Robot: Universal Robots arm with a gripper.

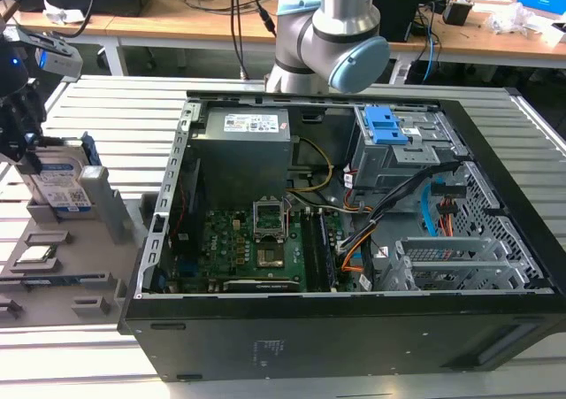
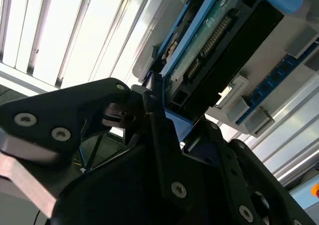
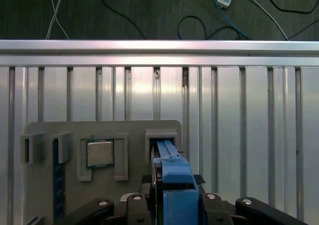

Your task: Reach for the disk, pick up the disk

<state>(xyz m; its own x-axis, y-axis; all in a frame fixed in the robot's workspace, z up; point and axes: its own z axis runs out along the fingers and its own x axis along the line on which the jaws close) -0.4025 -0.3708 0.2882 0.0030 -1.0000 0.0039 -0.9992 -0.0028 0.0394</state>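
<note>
At the exterior view's left, the disk (image 1: 64, 185) stands on edge in a grey holder (image 1: 97, 284), its top straddled by the gripper (image 1: 34, 153); whether the gripper clamps it, I cannot tell.

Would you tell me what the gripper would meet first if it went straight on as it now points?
The disk, standing on edge in the grey holder tray, directly ahead; the gripper seems around its top edge, though contact is unclear.
</note>
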